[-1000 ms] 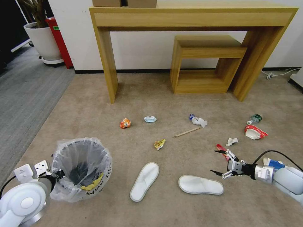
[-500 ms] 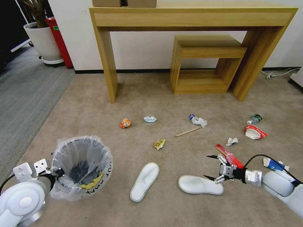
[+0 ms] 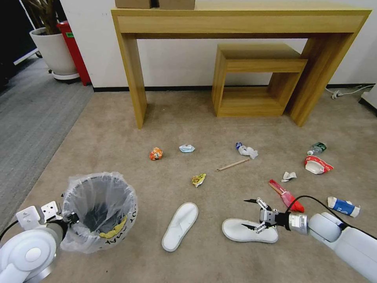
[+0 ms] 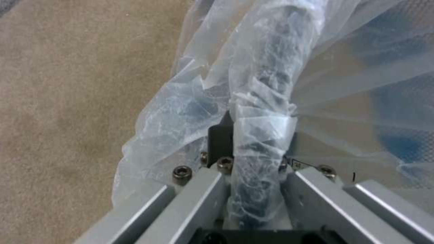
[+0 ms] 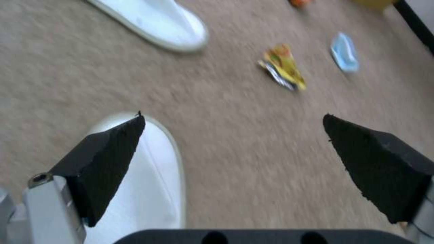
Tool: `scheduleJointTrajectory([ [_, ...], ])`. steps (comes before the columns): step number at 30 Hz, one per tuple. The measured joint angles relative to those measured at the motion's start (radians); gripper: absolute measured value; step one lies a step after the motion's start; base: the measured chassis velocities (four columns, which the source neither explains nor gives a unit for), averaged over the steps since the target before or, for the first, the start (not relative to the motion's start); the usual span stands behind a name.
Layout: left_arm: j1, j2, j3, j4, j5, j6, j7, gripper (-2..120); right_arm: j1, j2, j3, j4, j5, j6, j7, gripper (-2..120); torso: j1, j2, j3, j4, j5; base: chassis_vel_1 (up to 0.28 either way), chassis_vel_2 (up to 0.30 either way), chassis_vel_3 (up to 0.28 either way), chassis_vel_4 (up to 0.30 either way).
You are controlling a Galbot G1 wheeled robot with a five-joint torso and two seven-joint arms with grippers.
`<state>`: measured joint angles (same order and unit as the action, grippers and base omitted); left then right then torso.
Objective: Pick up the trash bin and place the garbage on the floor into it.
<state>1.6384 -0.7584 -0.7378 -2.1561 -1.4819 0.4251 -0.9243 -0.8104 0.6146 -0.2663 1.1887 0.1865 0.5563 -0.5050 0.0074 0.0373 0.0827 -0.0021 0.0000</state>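
The trash bin [image 3: 98, 212], black with a crinkly white bag, hangs at the lower left. My left gripper [image 3: 72, 217] is shut on its bagged rim [image 4: 260, 101]. My right gripper [image 3: 245, 213] is open, one finger over the right white slipper [image 3: 249, 230] and the other over bare floor [image 3: 118, 129]. In the right wrist view the gripper [image 5: 233, 117] straddles that slipper's edge [image 5: 154, 176]. The other slipper [image 3: 180, 226] lies to its left. A yellow wrapper [image 3: 198, 179], wooden stick [image 3: 232, 164], red wrapper [image 3: 286, 195] and blue-white carton [image 3: 343, 206] lie around.
Farther off lie an orange wrapper [image 3: 156, 153], pale blue paper [image 3: 187, 148], a red-white bowl [image 3: 316, 164] and a green bottle [image 3: 317, 148]. A tall wooden table [image 3: 129, 78] and a low wooden stool [image 3: 255, 78] stand at the wall. Grey ribbed carpet [image 3: 31, 114] runs along the left.
My right gripper has moved left and nearer, from beside the red wrapper to over the right slipper's end, still open. The bin in my left gripper has barely shifted.
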Motion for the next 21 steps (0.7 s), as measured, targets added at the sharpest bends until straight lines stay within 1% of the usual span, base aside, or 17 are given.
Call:
scheduleJointTrajectory([
  [3, -0.007, -0.004, 0.008, 0.013, 0.003, 0.0, 0.001, 0, 0.002, 0.01, -0.007, -0.056, 0.049, -0.002, 0.004, 100, 0.0, 0.0, 0.0, -0.0002, 0.0, 0.0, 0.0, 0.0, 0.0],
  [7, -0.011, -0.006, 0.013, 0.018, 0.008, 0.0, 0.001, 0, -0.02, 0.01, -0.005, -0.07, 0.08, -0.01, 0.0, 100, 0.0, 0.0, 0.0, -0.0001, -0.0001, 0.0, 0.0, 0.0, 0.0],
  [10, -0.014, -0.007, 0.017, 0.025, 0.011, 0.001, 0.002, 0, -0.062, 0.006, 0.002, -0.067, 0.153, -0.025, -0.015, 100, 0.0, 0.0, 0.0, -0.0005, 0.0, 0.0, 0.0, 0.0, 0.0],
  [11, -0.014, -0.007, 0.017, 0.025, 0.011, 0.001, 0.002, 0, -0.062, 0.006, 0.002, -0.067, 0.153, -0.025, -0.015, 100, 0.0, 0.0, 0.0, -0.0005, 0.0, 0.0, 0.0, 0.0, 0.0],
  [13, -0.013, -0.003, 0.018, 0.024, 0.011, 0.002, 0.003, 0, -0.074, 0.002, 0.001, -0.064, 0.197, -0.038, -0.035, 100, 0.0, 0.0, 0.0, -0.0003, 0.0, 0.0, 0.0, 0.0, 0.0],
  [15, -0.011, 0.0, 0.018, 0.022, 0.012, 0.002, 0.003, 0, -0.075, -0.001, -0.003, -0.065, 0.21, -0.042, -0.047, 100, 0.0, 0.0, 0.0, -0.0002, 0.0, 0.0, 0.0, 0.0, 0.0],
  [17, -0.008, 0.003, 0.018, 0.021, 0.013, 0.004, 0.003, 0, -0.067, -0.002, -0.013, -0.078, 0.239, -0.044, -0.102, 100, 0.0, 0.0, 0.0, -0.0003, 0.0001, 0.0, 0.0, 0.0, 0.0],
  [18, -0.006, 0.004, 0.017, 0.021, 0.013, 0.004, 0.003, 0, -0.06, -0.001, -0.014, -0.088, 0.242, -0.043, -0.125, 100, 0.0, 0.0, 0.0, -0.0003, 0.0, 0.0, 0.0, 0.0, 0.0],
  [21, -0.002, 0.005, 0.017, 0.022, 0.015, 0.005, 0.004, 0, -0.042, 0.006, -0.022, -0.11, 0.233, -0.031, -0.15, 100, 0.0, 0.0, 0.0, -0.0002, -0.0003, 0.0, 0.0, 0.0, 0.0],
])
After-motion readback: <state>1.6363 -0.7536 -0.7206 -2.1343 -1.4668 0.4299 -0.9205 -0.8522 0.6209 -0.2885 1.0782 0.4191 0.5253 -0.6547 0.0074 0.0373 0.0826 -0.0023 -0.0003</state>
